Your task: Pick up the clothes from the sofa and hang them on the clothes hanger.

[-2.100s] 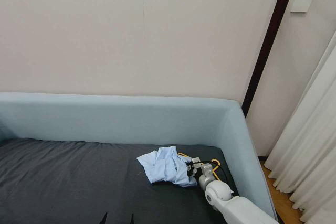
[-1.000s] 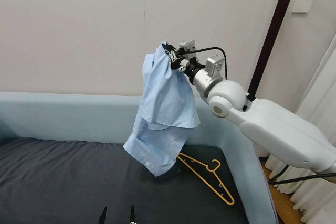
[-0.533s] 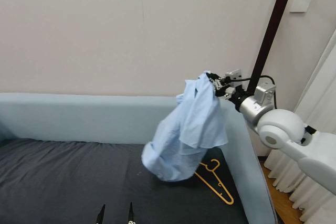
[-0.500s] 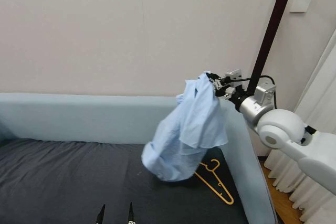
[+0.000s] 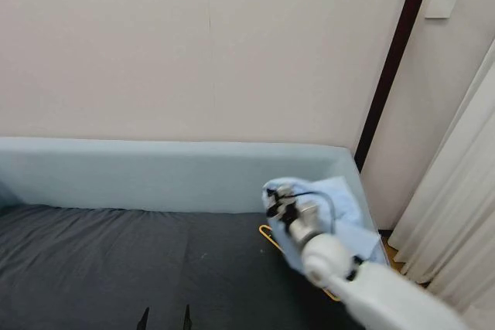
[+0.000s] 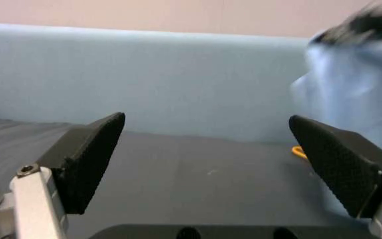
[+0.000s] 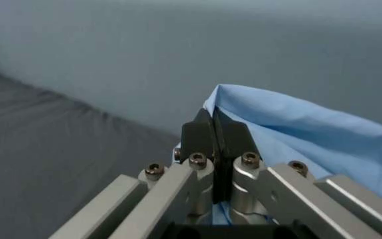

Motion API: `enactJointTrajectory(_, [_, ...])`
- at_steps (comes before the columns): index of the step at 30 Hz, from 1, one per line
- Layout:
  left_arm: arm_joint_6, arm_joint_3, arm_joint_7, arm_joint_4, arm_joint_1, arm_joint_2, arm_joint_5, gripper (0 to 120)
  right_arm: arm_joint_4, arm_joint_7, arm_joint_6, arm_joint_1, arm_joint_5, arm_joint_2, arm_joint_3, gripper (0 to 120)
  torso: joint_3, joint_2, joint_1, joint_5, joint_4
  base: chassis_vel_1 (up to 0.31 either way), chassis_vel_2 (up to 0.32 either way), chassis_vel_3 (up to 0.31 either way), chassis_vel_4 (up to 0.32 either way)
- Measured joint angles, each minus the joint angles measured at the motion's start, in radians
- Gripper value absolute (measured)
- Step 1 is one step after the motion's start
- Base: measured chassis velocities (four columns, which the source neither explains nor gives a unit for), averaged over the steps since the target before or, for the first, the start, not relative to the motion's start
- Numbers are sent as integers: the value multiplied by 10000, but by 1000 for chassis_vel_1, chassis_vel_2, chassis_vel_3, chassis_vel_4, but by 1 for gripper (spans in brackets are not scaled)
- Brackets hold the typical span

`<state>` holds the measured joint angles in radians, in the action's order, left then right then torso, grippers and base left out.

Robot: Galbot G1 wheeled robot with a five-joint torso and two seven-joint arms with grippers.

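Blue shirt (image 5: 346, 205) pinched by right tool (image 5: 275, 203), orange hanger (image 5: 266, 231) beneath, left tool (image 6: 206, 118) spread above sofa (image 5: 155, 175)

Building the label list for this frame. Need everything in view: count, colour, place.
sofa: 1, light blue back and arm, dark grey seat, across the head view
shirt: 1, light blue, at the sofa's right end, pinched by the right gripper
hanger: 1, orange, on the seat, mostly hidden by the shirt
post: 1, dark brown, by the wall, right of the sofa
curtain: 1, white, far right
wall plate: 1, white, upper right
right gripper: 1, shut on the shirt
left gripper: 1, black pads, open, low over the seat
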<state>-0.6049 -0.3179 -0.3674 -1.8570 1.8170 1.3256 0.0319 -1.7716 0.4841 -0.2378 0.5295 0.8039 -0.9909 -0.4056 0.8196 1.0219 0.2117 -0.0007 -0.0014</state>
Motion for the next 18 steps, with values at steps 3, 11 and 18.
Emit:
enactJointTrajectory(3, [-36, -113, -38, 17, 135, -99, 91, 98, 3285, -466, 834, 172, -1300, -2642, -880, 0, 0, 0, 0, -6, 6, 0, 0, 0, 0])
enactJointTrajectory(11, [-39, -199, -43, -90, 461, 38, 50, 98, 8298, -962, 2032, -1039, -1443, -6152, -2638, 0, 0, 0, 1, -6, 0, 0, 0, 0, 0])
enactJointTrajectory(18, [-37, -148, -60, -46, 403, 110, -19, 98, 7727, -1228, 1626, -1332, -395, -5996, -3088, 25, -1, 0, 0, 1, 1, 0, 0, 0, 0])
